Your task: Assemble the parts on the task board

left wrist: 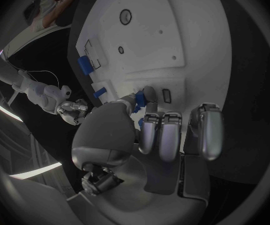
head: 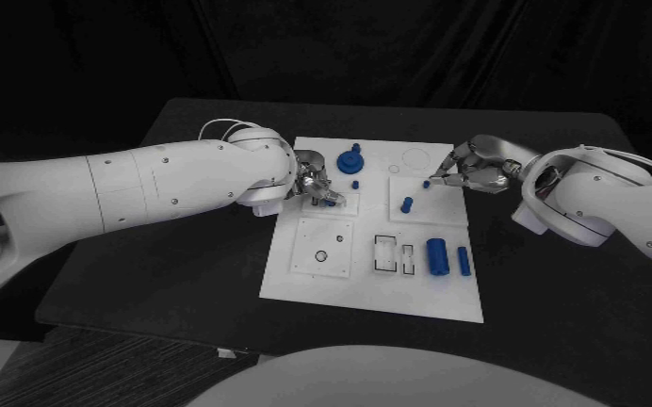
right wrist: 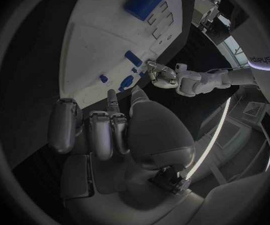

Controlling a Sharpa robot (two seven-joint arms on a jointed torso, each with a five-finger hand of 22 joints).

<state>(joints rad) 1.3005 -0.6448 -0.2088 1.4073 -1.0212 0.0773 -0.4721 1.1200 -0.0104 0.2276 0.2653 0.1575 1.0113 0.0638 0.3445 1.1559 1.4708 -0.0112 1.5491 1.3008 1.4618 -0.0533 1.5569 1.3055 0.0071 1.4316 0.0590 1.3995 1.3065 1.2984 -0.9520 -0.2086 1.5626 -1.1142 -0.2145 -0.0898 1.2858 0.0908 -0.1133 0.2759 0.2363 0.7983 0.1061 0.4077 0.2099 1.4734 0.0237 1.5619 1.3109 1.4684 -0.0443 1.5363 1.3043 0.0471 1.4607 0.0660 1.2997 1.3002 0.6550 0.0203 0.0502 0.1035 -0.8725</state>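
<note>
Currently the left hand (head: 310,188) pinches a small blue part (left wrist: 139,100) between thumb and fingertip at the 9 o'clock edge of the board (head: 326,270); to seat it well, judged from here, keep it upright, align it over its hole and press straight down without tilting. The left arm reaches in from 9 o'clock, palm toward the board, while the right hand (head: 469,170) hovers at the 3 o'clock edge, fingers curled, apparently holding nothing
</note>
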